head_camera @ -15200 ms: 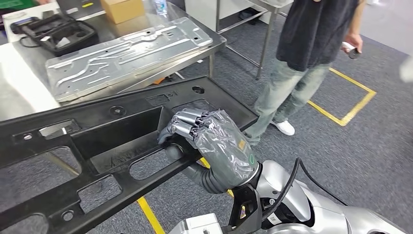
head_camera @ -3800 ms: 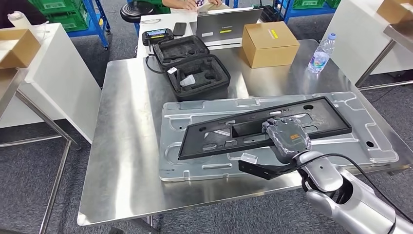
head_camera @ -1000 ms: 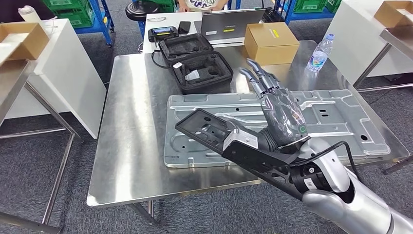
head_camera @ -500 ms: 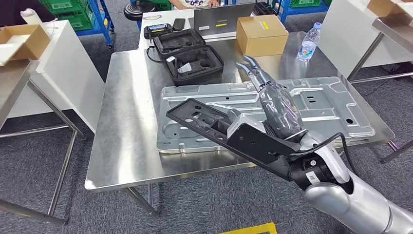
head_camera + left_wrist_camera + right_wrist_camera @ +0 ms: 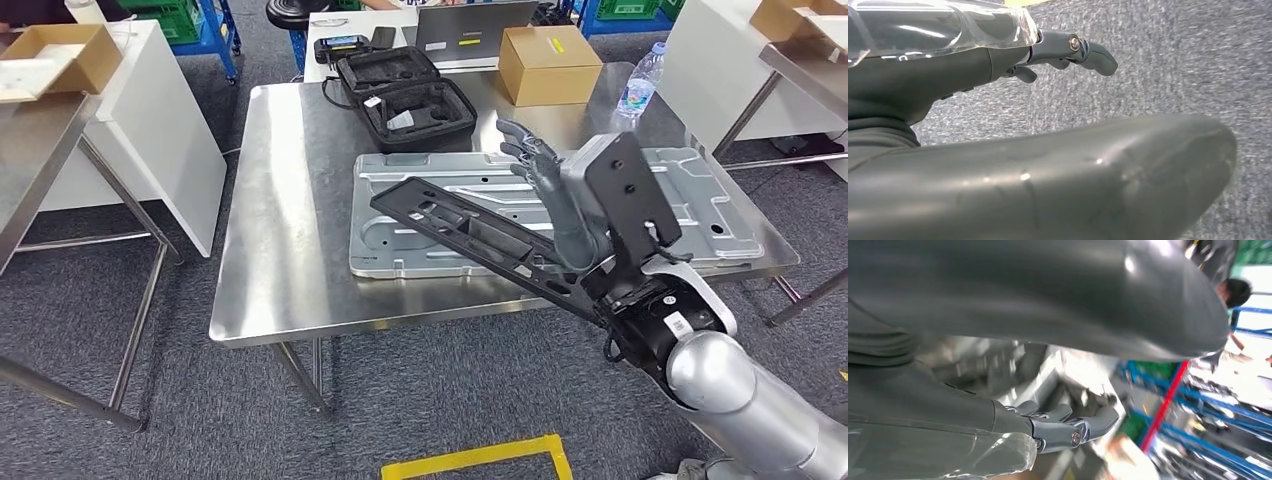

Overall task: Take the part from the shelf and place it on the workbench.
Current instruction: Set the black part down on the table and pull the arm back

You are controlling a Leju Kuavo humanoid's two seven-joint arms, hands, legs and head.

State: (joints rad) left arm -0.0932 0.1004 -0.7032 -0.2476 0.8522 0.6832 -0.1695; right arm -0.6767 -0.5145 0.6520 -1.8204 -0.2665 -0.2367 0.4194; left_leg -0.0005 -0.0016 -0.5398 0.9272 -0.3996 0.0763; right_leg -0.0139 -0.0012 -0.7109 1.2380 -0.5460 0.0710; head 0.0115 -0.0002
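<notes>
**Black part tilted over the steel desk, right hand spread**

Over the near right edge of the stainless-steel desk (image 5: 270, 250), one long black plastic frame part (image 5: 470, 235) with cut-out openings slants from its far end above the desk down toward the robot's right wrist. It lies across one large embossed silver metal panel (image 5: 690, 215) that rests flat on the desk; whether the part's far end touches the panel cannot be told. The right hand (image 5: 555, 200) stands upright just behind the part, its fingers (image 5: 520, 150) apart and pointing away, not closed on the part. How the part is carried at the wrist is hidden.

Farther on the desk sit one open black foam-lined case (image 5: 405, 95), one closed brown cardboard box (image 5: 548, 62) and one clear plastic water bottle (image 5: 642, 78) at the far right.

At the left wrist camera, the left hand (image 5: 998, 55) hangs above grey carpet, its fingers (image 5: 1083, 47) extended with nothing in them.
</notes>
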